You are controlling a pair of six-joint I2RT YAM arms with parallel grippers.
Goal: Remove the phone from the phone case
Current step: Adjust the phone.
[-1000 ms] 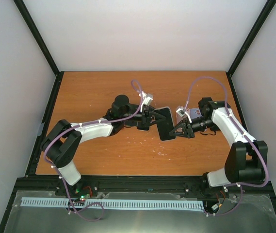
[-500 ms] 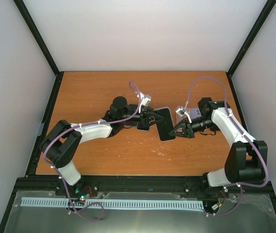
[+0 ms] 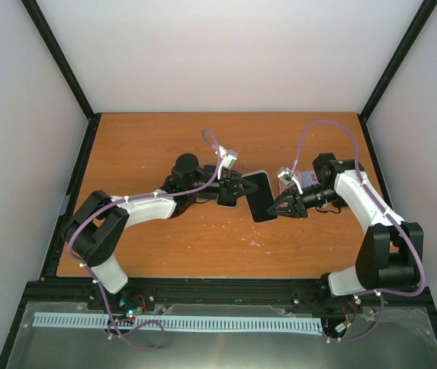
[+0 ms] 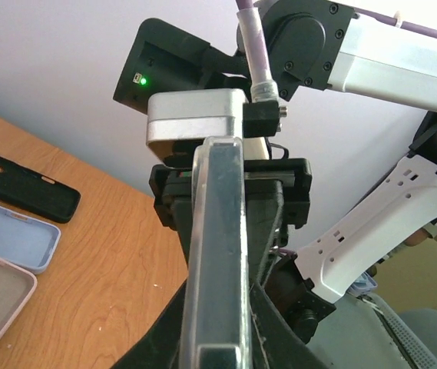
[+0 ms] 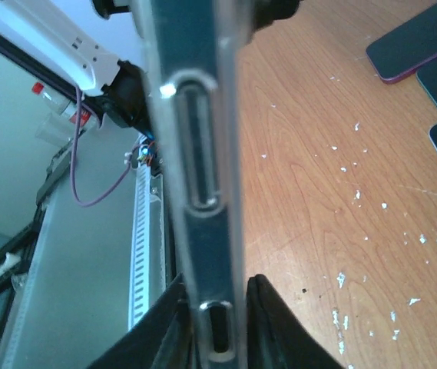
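- One cased phone (image 3: 258, 196), held between two grippers.
- The left gripper (image 3: 237, 188) pinches one edge, the right gripper (image 3: 278, 206) pinches the opposite edge.
- Three empty cases (image 4: 11, 231) lie by the right gripper; three loose phones (image 5: 418, 38) by the left gripper.

- The table (image 3: 164, 146): smooth orange-brown wood grain, flecked with white specks.
- The phone (image 3: 259, 196): dark, smooth face.
- The phone case (image 5: 195, 154): clear, glossy plastic.
- The black case (image 4: 22, 184): matt, rubbery-looking.
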